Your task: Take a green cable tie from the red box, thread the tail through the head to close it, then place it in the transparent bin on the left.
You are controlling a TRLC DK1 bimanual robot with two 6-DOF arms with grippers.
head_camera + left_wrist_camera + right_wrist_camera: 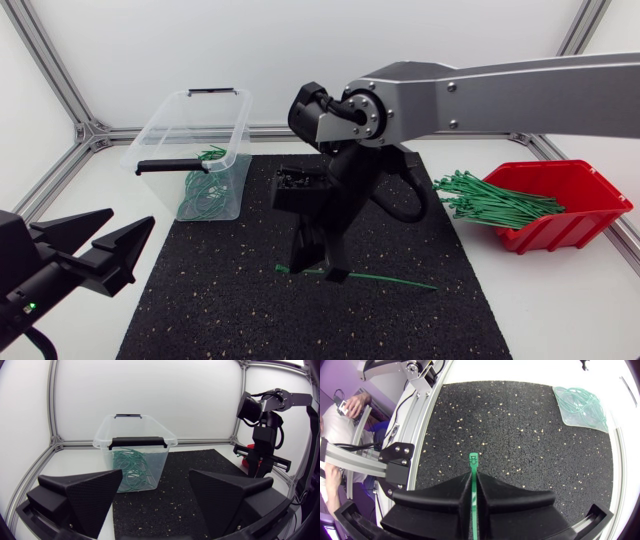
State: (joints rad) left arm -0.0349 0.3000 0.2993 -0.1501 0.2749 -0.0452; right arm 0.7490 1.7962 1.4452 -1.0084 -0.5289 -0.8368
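Note:
My right gripper [315, 266] is over the middle of the black mat [220, 300], fingers pointing down and shut on a green cable tie [400, 282]. The tie is held up above the mat, its tail stretching to the right. In the right wrist view the tie's head [473, 459] sticks out ahead of the shut right gripper [473, 476]. The red box [575, 200] at the right holds a bundle of green ties [495, 200]. The transparent bin [165, 125] at the back left has green ties coiled inside. My left gripper [130, 222] is moving, open, at the front left; the bin [135, 442] is ahead of it [155, 477].
The mat covers the table's middle, with white table around it. An aluminium frame [60, 100] runs along the table's back and sides. The bin's black handles [165, 165] sit on its rim.

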